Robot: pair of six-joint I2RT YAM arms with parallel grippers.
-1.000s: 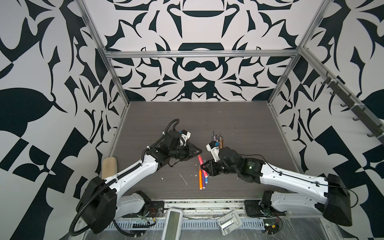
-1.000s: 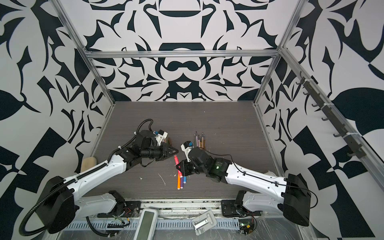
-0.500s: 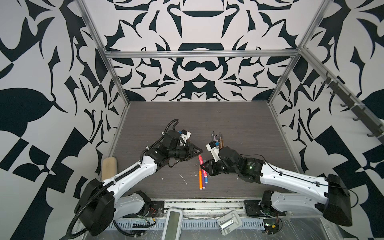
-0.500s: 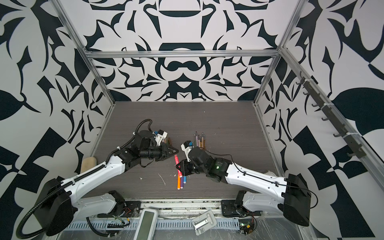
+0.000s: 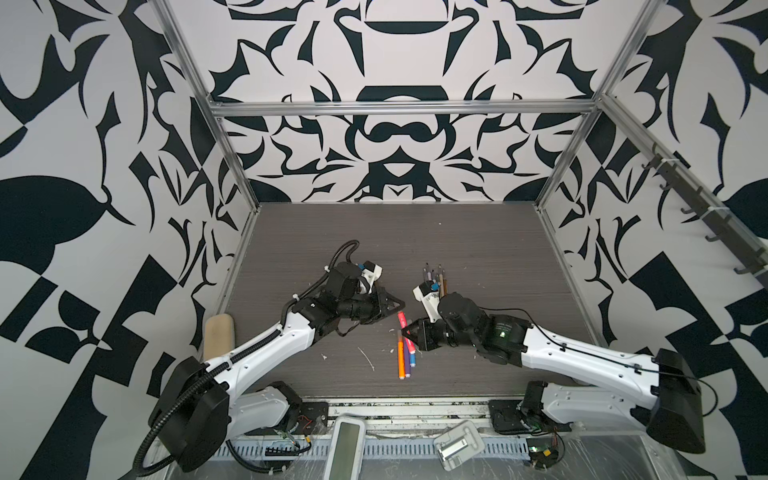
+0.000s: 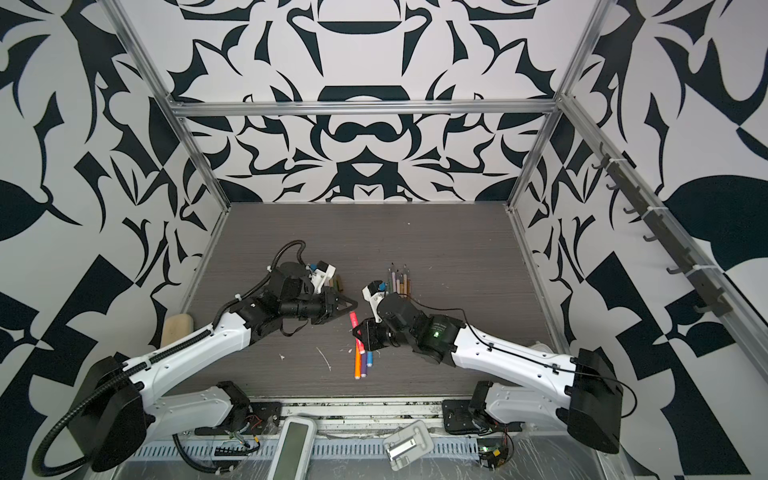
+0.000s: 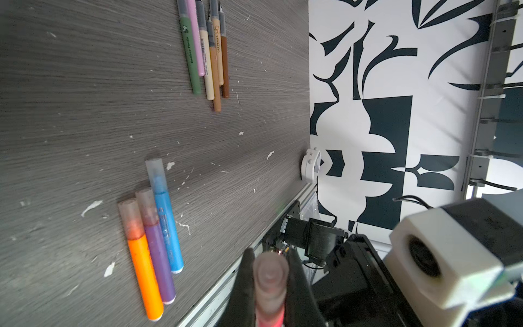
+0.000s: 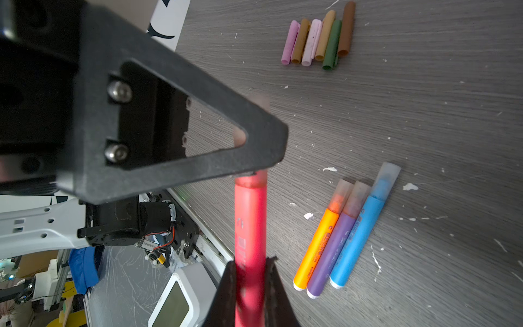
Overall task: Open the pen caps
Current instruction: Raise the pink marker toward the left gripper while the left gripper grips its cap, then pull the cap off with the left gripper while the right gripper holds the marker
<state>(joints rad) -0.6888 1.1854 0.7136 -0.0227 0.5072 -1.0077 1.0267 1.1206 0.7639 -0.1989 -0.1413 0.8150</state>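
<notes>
Change since a second ago: left gripper (image 5: 399, 306) gone from slightly parted to shut; both arms otherwise in nearly the same pose.
Left gripper: clamped on the frosted cap (image 7: 270, 276) of the pink pen (image 5: 402, 322), at the centre of both top views, above the bench (image 5: 478, 249).
Right gripper (image 5: 405, 331): closed around the pink pen's barrel, just below the left gripper in a top view; black fingers (image 8: 229, 283) pressed on either side of the barrel in the right wrist view.
Pink pen: held between the two grippers, running nearly up-down in the frame, cap end uppermost, cap seated on the barrel.
Orange pen (image 5: 401, 359), purple pen (image 5: 407, 357), blue pen (image 5: 412, 355): flat on the bench, side by side and touching, lower centre of the frame just below the right gripper; frosted caps on all three.
Thin pens (image 7: 208, 51): six, uncapped, packed side by side; above and right of the grippers in both top views, partly behind the right wrist camera.
Loose caps (image 8: 319, 36): six in a touching row, pink, tan, pale pink, tan, green and brown; left of centre in a top view (image 6: 336, 282), mostly hidden behind the left wrist.
</notes>
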